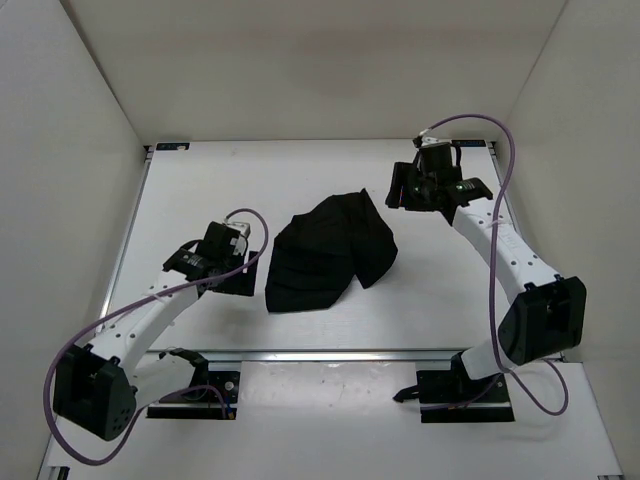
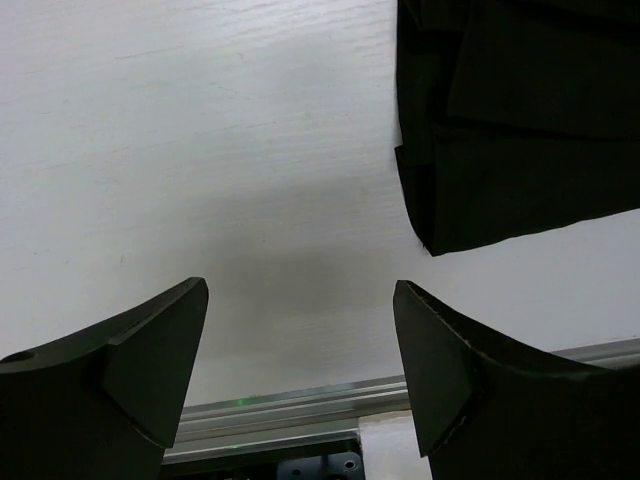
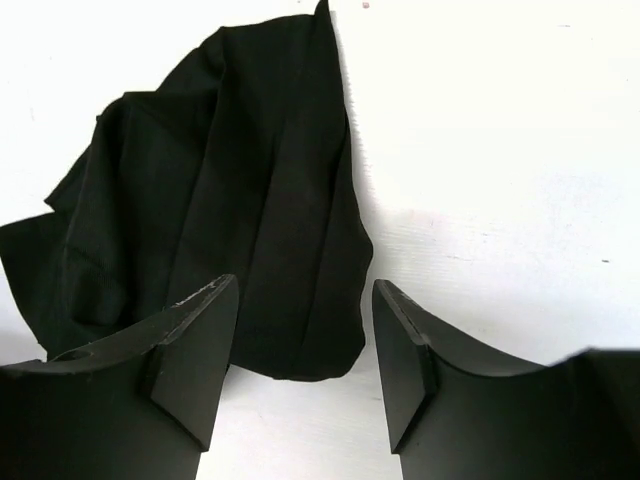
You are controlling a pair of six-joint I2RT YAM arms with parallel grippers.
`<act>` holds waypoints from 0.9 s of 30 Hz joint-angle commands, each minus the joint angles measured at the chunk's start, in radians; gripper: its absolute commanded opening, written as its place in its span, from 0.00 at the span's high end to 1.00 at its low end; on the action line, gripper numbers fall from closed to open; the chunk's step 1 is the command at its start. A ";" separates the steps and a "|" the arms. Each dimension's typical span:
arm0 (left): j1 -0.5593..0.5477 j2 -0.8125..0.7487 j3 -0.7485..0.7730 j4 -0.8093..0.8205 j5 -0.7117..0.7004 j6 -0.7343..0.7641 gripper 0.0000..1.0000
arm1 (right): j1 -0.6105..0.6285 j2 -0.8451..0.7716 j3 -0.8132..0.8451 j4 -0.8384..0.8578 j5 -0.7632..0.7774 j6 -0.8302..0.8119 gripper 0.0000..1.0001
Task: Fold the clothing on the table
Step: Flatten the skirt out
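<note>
1. Left wrist view: my left gripper [image 2: 300, 290] is released, with the jaws spread wide and only bare table [image 2: 200, 150] between them.
2. Outward from it, the clothing [image 2: 520, 120] lies ahead and off to the right of this view. Its nearest corner stands clear of my right-hand finger and does not touch it. A metal rail [image 2: 280, 410] runs just under me.
3. Right wrist view: my right gripper [image 3: 305, 283] is also released and holds nothing. The clothing [image 3: 230, 170] lies ahead. Its rounded edge reaches into the gap and passes behind the left-hand finger, with bare table [image 3: 500, 150] to the right. I cannot tell my height above the fabric.
4. Top external view: the clothing [image 1: 325, 250] is a creased heap in the middle of the table [image 1: 200, 180]. Its long axis runs diagonally, from near-left to far-right.
5. My left gripper [image 1: 232, 272] sits just beside the near-left end, and my right gripper [image 1: 398, 195] just beside the far-right tip.
6. Judgement: each arm has its own end of that diagonal. The right is lined up on fabric. The left must shift right before closing.
</note>
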 commanded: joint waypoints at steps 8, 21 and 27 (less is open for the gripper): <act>-0.014 -0.002 0.015 0.007 0.057 0.027 0.48 | 0.006 -0.172 -0.338 0.023 -0.028 0.072 0.37; -0.145 -0.069 -0.141 0.425 0.454 -0.322 0.24 | 0.052 -0.286 -0.647 0.224 -0.129 0.176 0.35; -0.178 -0.036 -0.316 0.590 0.384 -0.480 0.24 | 0.038 -0.209 -0.751 0.503 -0.247 0.200 0.33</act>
